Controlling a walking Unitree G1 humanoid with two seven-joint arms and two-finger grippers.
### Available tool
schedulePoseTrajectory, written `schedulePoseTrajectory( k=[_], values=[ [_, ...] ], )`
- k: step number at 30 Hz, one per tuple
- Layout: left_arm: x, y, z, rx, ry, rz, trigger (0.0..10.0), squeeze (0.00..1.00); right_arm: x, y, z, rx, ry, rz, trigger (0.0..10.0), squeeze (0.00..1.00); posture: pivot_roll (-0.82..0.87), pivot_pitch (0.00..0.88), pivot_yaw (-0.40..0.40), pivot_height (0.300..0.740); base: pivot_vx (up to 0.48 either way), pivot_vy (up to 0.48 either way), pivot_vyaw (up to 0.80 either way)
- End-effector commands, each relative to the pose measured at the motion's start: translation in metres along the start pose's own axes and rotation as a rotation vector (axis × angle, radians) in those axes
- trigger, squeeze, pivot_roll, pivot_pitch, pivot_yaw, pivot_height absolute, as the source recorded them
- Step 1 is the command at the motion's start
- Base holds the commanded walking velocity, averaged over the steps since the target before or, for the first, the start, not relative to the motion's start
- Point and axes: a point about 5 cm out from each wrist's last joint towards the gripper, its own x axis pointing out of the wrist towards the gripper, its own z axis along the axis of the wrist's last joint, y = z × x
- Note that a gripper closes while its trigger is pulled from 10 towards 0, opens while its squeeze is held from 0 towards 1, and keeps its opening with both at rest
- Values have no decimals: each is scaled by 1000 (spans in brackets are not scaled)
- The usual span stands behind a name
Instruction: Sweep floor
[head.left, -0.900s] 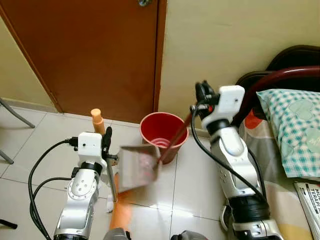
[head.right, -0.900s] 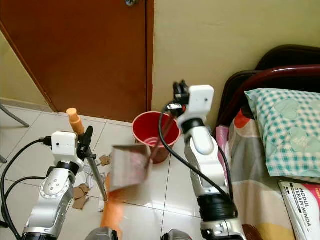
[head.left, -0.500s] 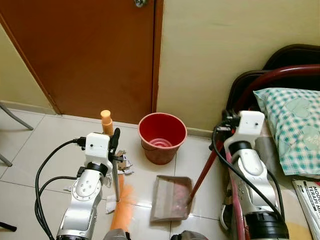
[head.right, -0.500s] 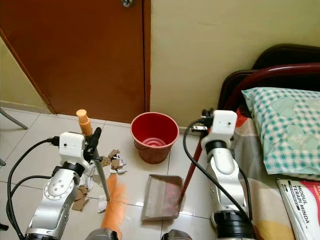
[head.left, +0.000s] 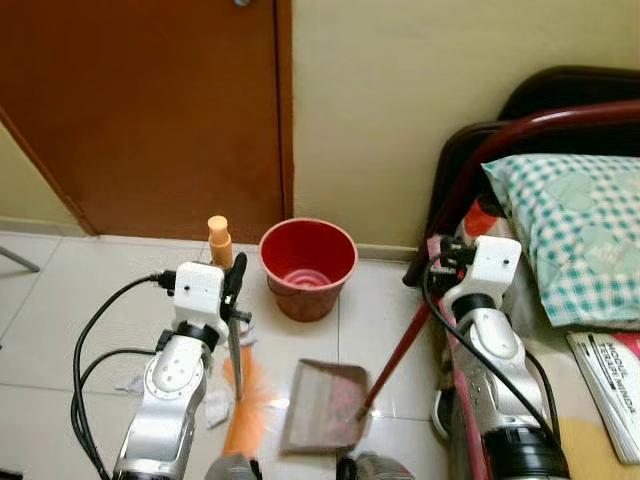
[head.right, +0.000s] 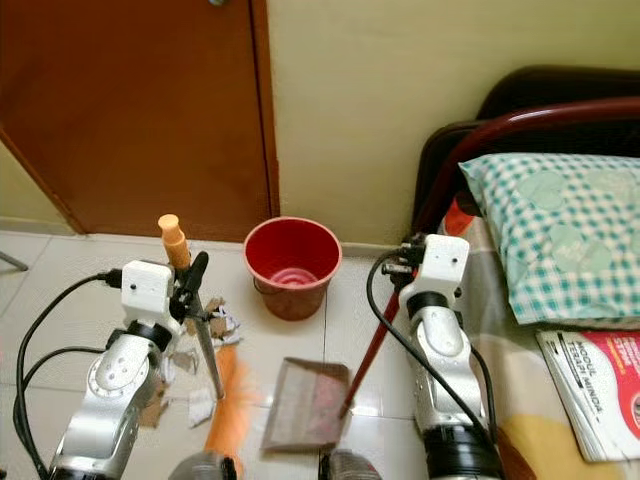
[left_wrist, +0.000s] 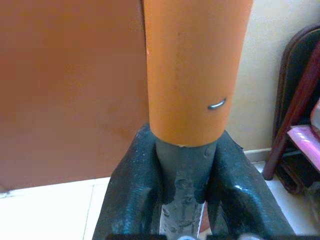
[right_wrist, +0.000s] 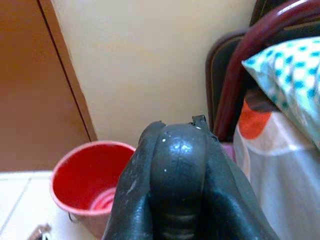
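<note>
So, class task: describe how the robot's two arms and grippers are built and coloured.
Both arms are silver jointed segments ending in white box-shaped wrist housings, with black cables looping alongside. The left gripper and right gripper each have two long, glossy black fingers.

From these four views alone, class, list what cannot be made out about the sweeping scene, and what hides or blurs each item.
- Grey dustpan: contents unreadable in the eye views; motion blur.
- Orange broom bristles: lower end cut off by the frame edge.
- Paper scraps: partly hidden behind the left gripper and broom shaft.
- Red bucket: right side hidden in the right wrist view by black fingers.
</note>
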Motion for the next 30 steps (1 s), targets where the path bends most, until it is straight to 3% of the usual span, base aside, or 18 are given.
schedulePoseTrajectory(
  k=[1,16,25,30],
  values=[
    [-4,-1,-8,6,43,-6,10000,0,1,3,2,18,-15,8,10000,0,15,72,-23,740,-409,0,0],
    [-3,-3,-6,3,42,-7,10000,0,4,2,2,3,-16,11,10000,0,9,75,-26,740,-399,0,0],
    [10,1,15,67,-37,-18,10000,0,7,-1,-2,34,9,-14,10000,0,25,76,-30,740,0,0,0],
    [14,14,26,96,-77,7,10000,0,9,-1,-2,14,3,-11,10000,0,28,81,-28,740,0,0,0]
  ],
)
